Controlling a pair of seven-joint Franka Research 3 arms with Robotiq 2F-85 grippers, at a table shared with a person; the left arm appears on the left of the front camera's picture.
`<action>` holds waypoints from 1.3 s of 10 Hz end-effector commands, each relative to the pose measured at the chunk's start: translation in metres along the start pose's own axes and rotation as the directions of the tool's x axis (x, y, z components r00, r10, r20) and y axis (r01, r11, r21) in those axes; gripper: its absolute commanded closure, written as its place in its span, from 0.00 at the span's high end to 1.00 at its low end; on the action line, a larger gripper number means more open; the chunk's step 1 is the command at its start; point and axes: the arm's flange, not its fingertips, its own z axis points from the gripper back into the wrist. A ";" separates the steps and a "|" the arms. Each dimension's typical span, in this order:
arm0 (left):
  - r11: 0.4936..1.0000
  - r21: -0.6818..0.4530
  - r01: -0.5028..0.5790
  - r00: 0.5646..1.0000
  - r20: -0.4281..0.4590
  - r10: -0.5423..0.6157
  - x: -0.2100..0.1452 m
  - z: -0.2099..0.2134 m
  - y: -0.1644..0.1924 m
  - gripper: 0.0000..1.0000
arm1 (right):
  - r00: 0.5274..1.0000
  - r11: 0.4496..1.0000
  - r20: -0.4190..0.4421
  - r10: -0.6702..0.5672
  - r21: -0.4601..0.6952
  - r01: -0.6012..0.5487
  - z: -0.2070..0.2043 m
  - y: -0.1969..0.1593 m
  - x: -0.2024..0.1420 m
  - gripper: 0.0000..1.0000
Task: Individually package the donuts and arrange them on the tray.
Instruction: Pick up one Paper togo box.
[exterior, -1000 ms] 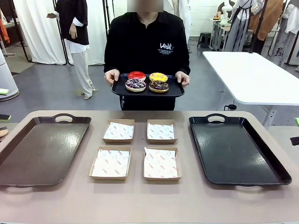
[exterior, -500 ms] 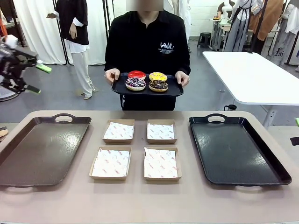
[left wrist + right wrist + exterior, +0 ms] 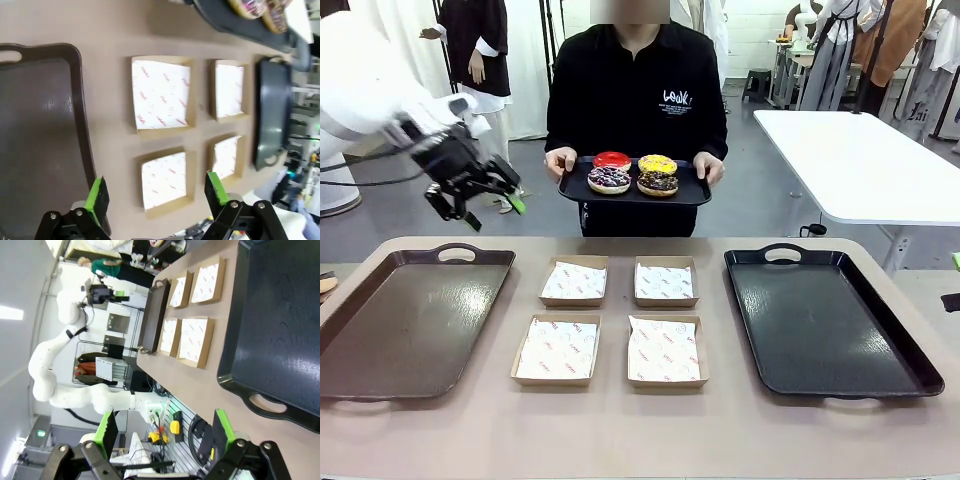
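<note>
A person at the far side holds a small black serving tray (image 3: 692,192) with the donuts on it: glossy red (image 3: 612,160), yellow sprinkled (image 3: 658,164), chocolate with purple-white sprinkles (image 3: 609,180) and chocolate with pale sprinkles (image 3: 659,184). My left gripper (image 3: 488,208) hangs open in the air left of that tray, above the far end of the brown tray (image 3: 410,320). In the left wrist view the left gripper (image 3: 155,192) is open and empty over the table, with the donuts (image 3: 250,6) at the top edge. My right gripper (image 3: 165,432) is open and empty beside the black tray (image 3: 280,330).
Several open cardboard boxes with white paper liners (image 3: 574,281) (image 3: 665,281) (image 3: 557,349) (image 3: 665,350) sit in a square at mid-table. The brown tray lies on the left and a black tray (image 3: 825,320) on the right. A white table (image 3: 860,160) stands behind.
My left arm has swung in from the picture's left edge towards the person's tray, its gripper still open. The person's tray has barely moved.
</note>
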 end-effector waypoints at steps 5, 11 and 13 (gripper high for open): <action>0.929 0.350 0.121 0.992 -0.068 -0.103 0.010 -0.101 -0.040 1.00 | 1.000 1.000 0.013 0.009 0.022 -0.010 -0.001 0.000 0.000 1.00; 0.930 0.329 0.166 0.985 -0.105 -0.138 0.002 -0.138 -0.037 1.00 | 1.000 1.000 0.013 0.009 0.022 -0.010 -0.001 0.000 0.000 1.00; 0.930 0.329 0.166 0.985 -0.105 -0.138 0.002 -0.138 -0.037 1.00 | 1.000 1.000 0.013 0.009 0.022 -0.010 -0.001 0.000 0.000 1.00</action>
